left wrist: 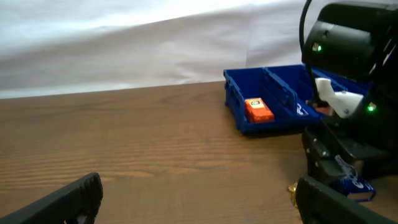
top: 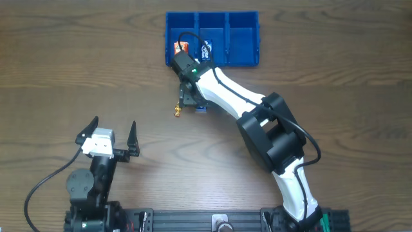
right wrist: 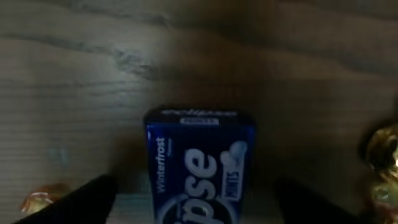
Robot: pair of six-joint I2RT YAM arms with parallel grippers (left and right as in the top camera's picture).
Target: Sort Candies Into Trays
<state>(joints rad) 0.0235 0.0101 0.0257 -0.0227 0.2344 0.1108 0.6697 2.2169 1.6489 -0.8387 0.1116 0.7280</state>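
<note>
Two wrapped candies [right wrist: 380,154] flank blue pack [right wrist: 199,163] under right hand [right wrist: 200,202].

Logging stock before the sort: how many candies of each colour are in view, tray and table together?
Blue packs: 2
Orange pack: 1
Gold-wrapped candies: 2
Total: 5

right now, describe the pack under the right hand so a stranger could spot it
Find the blue tray at the far edge of the table. On the wood before its left end, under the right hand, lies a flat blue pack. Its neighbours are small gold-wrapped candies; it alone is boxy and blue.
</note>
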